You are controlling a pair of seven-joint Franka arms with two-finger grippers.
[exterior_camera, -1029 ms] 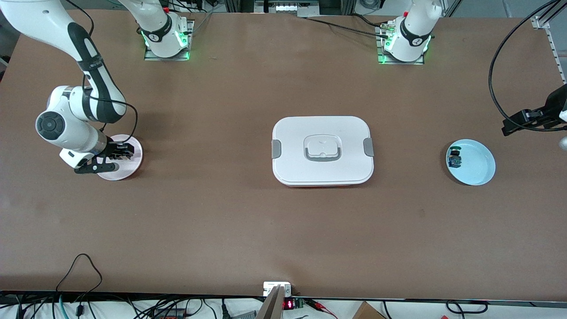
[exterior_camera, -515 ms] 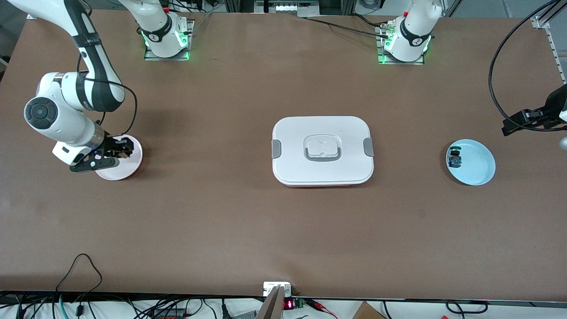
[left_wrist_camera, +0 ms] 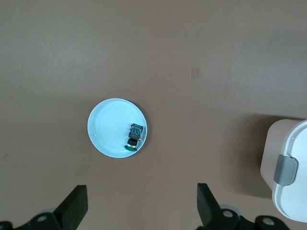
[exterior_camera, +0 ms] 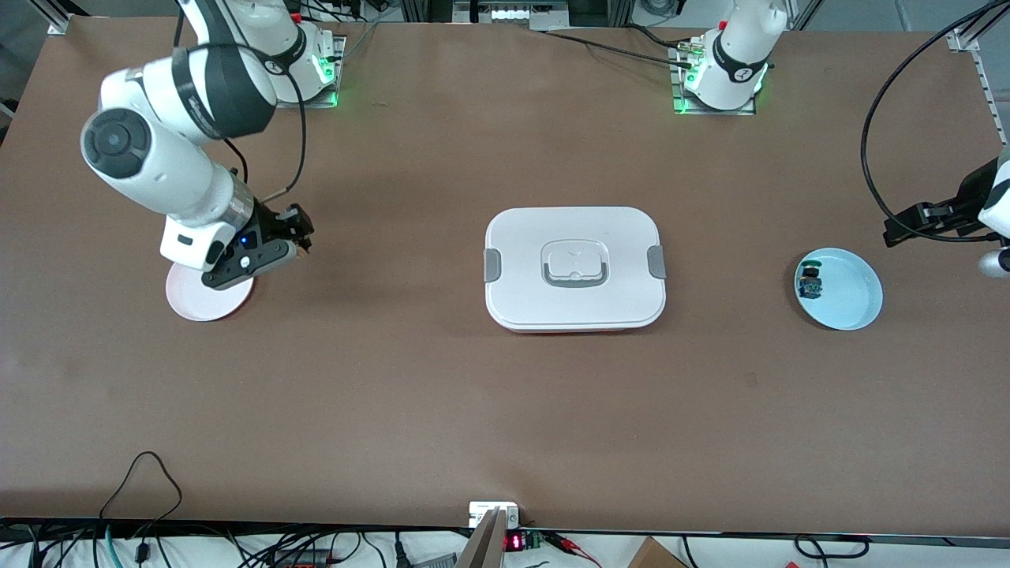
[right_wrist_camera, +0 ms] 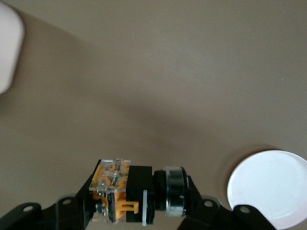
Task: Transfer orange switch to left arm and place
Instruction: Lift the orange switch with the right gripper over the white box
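Note:
My right gripper (exterior_camera: pixel 293 239) is shut on the orange switch (right_wrist_camera: pixel 128 192), a small black body with an orange and clear block and a silver ring. It holds the switch in the air over bare table, just beside the pink plate (exterior_camera: pixel 207 300), on the side toward the box. The white box (exterior_camera: pixel 574 268) sits shut at the table's middle, well clear of both grippers. My left gripper (left_wrist_camera: pixel 140 211) is open and empty, up over the table beside the light blue plate (left_wrist_camera: pixel 111 120); it also shows at the edge of the front view (exterior_camera: pixel 915 221).
The light blue plate (exterior_camera: pixel 851 296) at the left arm's end holds a small blue-and-green-topped component (exterior_camera: pixel 809 282), also seen in the left wrist view (left_wrist_camera: pixel 134 137). The pink plate (right_wrist_camera: pixel 268 188) is bare. A corner of the box (left_wrist_camera: pixel 291 178) shows in the left wrist view.
My right gripper has risen off the pink plate with the orange switch and moved toward the box. My left gripper has shifted slightly toward the blue plate.

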